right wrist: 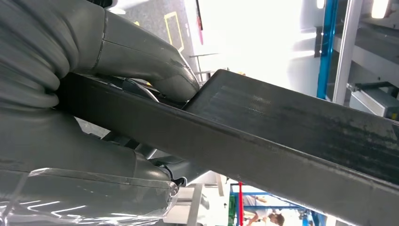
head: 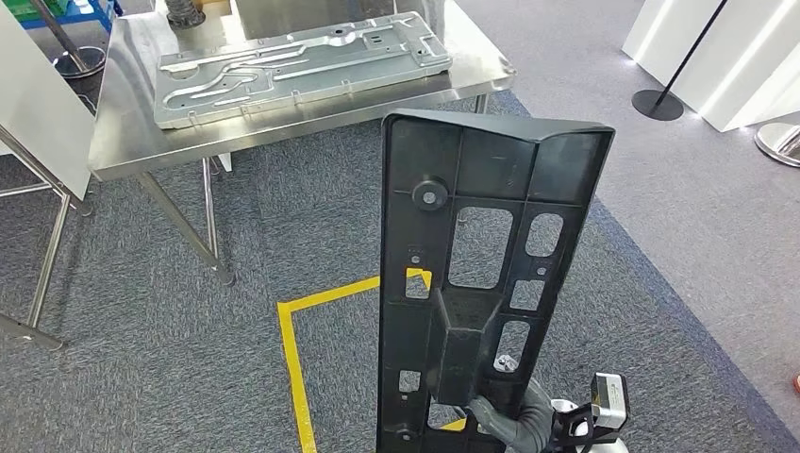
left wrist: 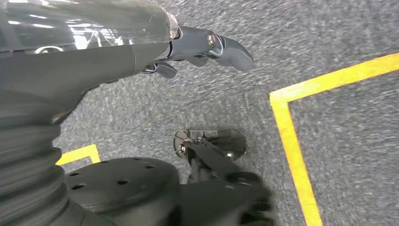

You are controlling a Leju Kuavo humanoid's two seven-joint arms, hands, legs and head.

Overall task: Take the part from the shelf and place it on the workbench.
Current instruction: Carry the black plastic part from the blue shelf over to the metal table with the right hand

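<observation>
A long black plastic part [head: 476, 274] with several cut-outs stands upright in front of me, its top end level with the near edge of the steel workbench [head: 123, 132]. My right hand [head: 517, 417] grips its lower end; up close its thumb [right wrist: 150, 61] presses on the part's dark edge [right wrist: 291, 136]. My left hand [left wrist: 197, 47] hangs over the grey carpet with its fingers apart and nothing in them.
A large grey stamped metal panel [head: 302, 66] lies on the workbench. Yellow floor tape [head: 292, 359] marks a square on the carpet below the part. A black pole base [head: 658, 104] and white panels stand at the right; a second frame's metal legs [head: 42, 274] stand at the left.
</observation>
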